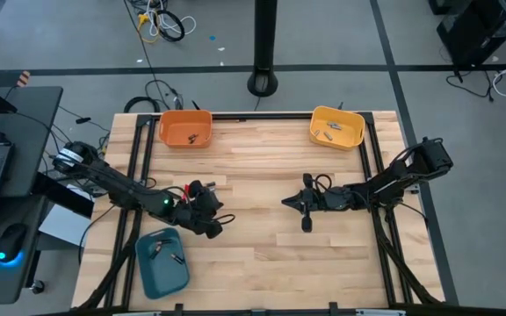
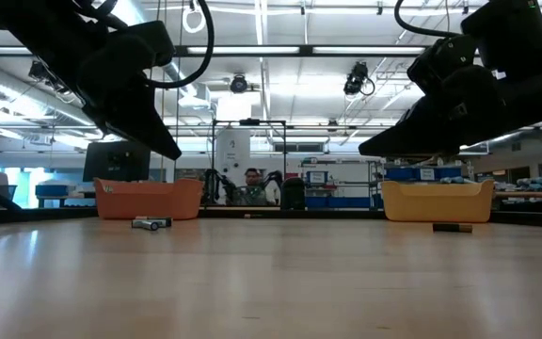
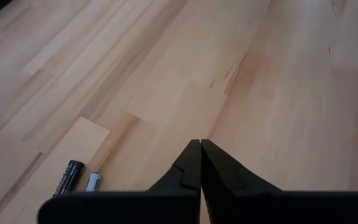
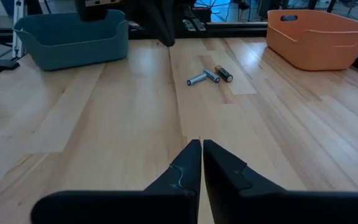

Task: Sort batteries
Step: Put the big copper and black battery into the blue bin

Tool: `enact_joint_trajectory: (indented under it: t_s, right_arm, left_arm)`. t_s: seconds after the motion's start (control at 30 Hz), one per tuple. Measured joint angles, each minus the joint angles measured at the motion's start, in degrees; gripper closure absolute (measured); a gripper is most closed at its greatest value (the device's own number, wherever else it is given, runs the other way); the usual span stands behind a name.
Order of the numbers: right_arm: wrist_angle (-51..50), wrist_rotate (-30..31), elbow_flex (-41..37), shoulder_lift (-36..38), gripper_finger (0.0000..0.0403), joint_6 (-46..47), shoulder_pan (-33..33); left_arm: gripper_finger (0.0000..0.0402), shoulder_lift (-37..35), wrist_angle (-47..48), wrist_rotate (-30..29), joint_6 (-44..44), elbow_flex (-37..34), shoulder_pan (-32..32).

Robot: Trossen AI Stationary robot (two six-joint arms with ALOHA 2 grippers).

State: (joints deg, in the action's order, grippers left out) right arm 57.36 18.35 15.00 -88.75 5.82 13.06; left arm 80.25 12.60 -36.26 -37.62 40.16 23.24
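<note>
Three loose batteries [image 4: 210, 76], two silvery and one dark, lie on the wooden table between the trays; two of them show in the left wrist view [image 3: 79, 179], and they show in the low view [image 2: 151, 223]. My left gripper [image 1: 225, 218] [image 3: 201, 144] hangs shut above the table's left middle, just near of them. My right gripper [image 1: 286, 202] [image 4: 201, 144] hangs shut above the table's right middle, pointing toward the left. A small dark oblong piece [image 1: 307, 224] [image 2: 452, 227] lies on the table beside it. Nothing is between either gripper's fingers.
An orange tray [image 1: 185, 128] stands at the far left, a yellow tray [image 1: 337, 127] at the far right and a teal tray [image 1: 162, 261] at the near left, each with a few small batteries inside. Bare wood lies between the two grippers and toward the near edge.
</note>
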Motion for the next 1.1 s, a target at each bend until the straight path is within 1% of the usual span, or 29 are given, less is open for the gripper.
enact_joint_trajectory:
  t_s: [0.3,0.43,0.5,0.67,0.77,0.83,1.0,1.1]
  right_arm:
    - [0.00,0.00,0.01,0.00,0.0377,0.01,0.00]
    - [-0.02,0.02,0.01,0.00,0.0373,0.00,0.00]
    - [-0.01,0.00,0.01,0.00,0.0372,0.00,0.00]
    - [0.28,0.02,0.00,0.00,0.0371,0.00,0.00]
    - [1.37,0.00,0.00,0.00,0.0373,0.02,0.00]
    - [1.44,0.00,0.00,0.00,0.0374,0.01,0.00]
    - [3.60,0.05,0.01,0.00,0.0378,-0.53,-0.15]
    - [6.04,0.08,0.02,0.00,0.0382,-2.80,-0.79]
  left_arm:
    - [0.0392,-0.02,-2.67,-0.66,4.26,0.00,0.00]
    - [0.0392,-0.04,-1.72,-0.58,4.59,0.00,-0.40]
    - [0.0392,-0.04,-0.24,0.11,4.52,0.00,-1.70]
    - [0.0398,-0.04,6.49,8.71,5.45,0.00,-8.30]
    - [0.0397,-0.04,9.31,10.58,8.42,0.00,-10.95]
    - [0.0397,-0.04,9.64,12.32,10.54,0.00,-12.47]
    - [0.0397,-0.04,9.75,20.14,13.88,0.00,-15.51]
    - [0.0397,-0.29,10.55,22.33,16.00,0.49,-17.15]
